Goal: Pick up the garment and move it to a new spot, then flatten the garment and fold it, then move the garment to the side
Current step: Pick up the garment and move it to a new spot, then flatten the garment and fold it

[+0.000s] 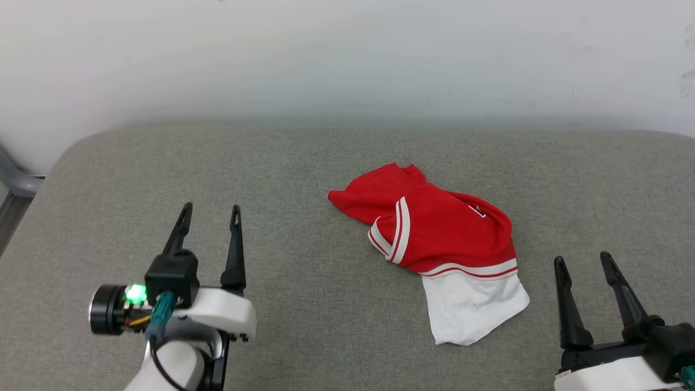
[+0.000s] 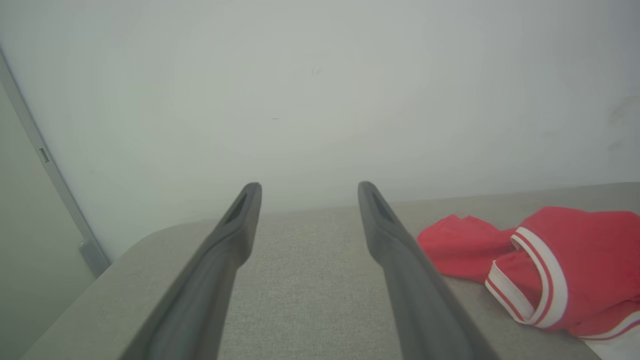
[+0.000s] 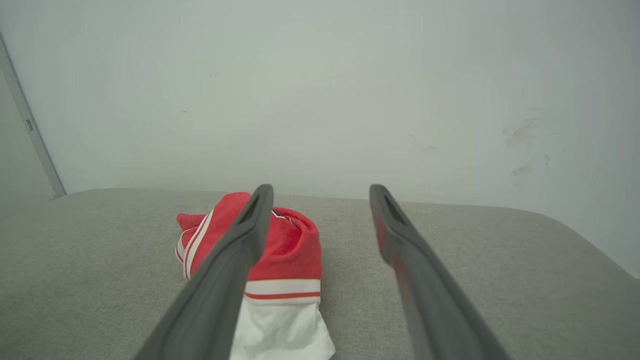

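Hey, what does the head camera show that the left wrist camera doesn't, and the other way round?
Head view adds: the right gripper, jaws open, and the white sleeve in full. Left wrist view adds: a grey strip running down the wall at its left. Shared: the red garment crumpled on the grey padded surface, the pale wall, and the left gripper with jaws open, holding nothing.
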Motion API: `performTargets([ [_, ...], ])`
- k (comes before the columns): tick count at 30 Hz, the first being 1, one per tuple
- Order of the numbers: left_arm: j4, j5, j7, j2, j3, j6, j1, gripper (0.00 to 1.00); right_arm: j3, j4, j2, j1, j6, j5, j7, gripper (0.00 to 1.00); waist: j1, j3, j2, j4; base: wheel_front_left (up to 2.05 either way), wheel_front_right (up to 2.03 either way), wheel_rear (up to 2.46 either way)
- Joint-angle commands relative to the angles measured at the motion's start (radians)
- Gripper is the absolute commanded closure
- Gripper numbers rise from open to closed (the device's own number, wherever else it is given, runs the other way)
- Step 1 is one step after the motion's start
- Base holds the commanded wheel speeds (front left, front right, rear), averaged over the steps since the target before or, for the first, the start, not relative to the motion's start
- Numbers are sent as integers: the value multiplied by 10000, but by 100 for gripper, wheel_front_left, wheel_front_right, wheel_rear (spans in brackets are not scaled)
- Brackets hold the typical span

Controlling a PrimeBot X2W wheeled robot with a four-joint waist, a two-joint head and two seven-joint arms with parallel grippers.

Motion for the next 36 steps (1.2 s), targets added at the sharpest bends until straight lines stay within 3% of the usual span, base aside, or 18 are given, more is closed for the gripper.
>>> performTargets([
  [1,-111,155,-68,-99,150,29,231,0,-16,19,23,125,-7,69,-21,0,1,-13,-1,-7,0,0,0],
  [12,-713,1675,-59,-1445,2116,-1097,2416,0,-10,414,23,353,-7,300,-21,0,1,-153,-1,-83,0,0,0],
  [22,-551,2708,-51,-2502,3439,-2335,3186,0,9,802,23,667,-7,320,-21,0,1,-213,-1,-104,0,0,0],
  [36,-381,3526,-52,-3205,4257,-3102,3480,0,62,1091,23,843,-7,255,-21,0,1,-245,-1,-69,0,0,0],
])
